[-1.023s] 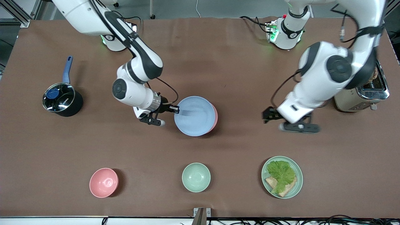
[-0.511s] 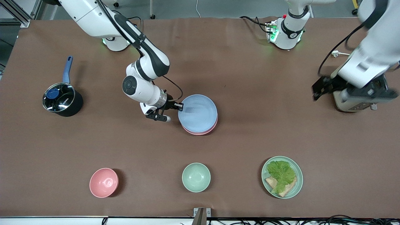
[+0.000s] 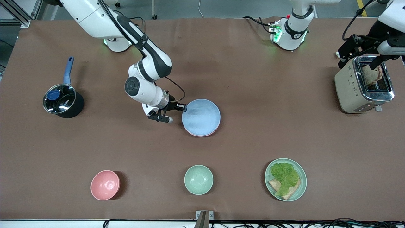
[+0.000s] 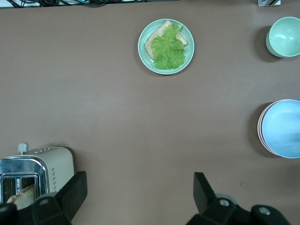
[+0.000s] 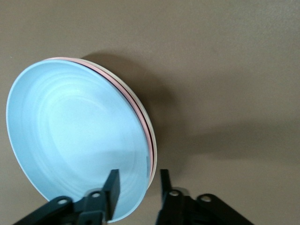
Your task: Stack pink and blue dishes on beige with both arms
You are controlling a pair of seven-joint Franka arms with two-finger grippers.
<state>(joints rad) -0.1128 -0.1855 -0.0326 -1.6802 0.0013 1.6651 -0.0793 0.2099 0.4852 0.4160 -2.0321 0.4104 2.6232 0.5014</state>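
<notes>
On the matte round stack, blue plate (image 3: 201, 116); right end effector (image 5: 138, 185) narrowly parted, left end effector (image 4: 140, 190) wide.

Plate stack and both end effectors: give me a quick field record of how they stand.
stack order: blue plate on top, pink plate under it, beige plate at the bottom
right end effector: fingers straddle the blue plate's rim, parted, no longer pinching
left end effector: open, up over the toaster, waiting
stack location: mid-table
</notes>
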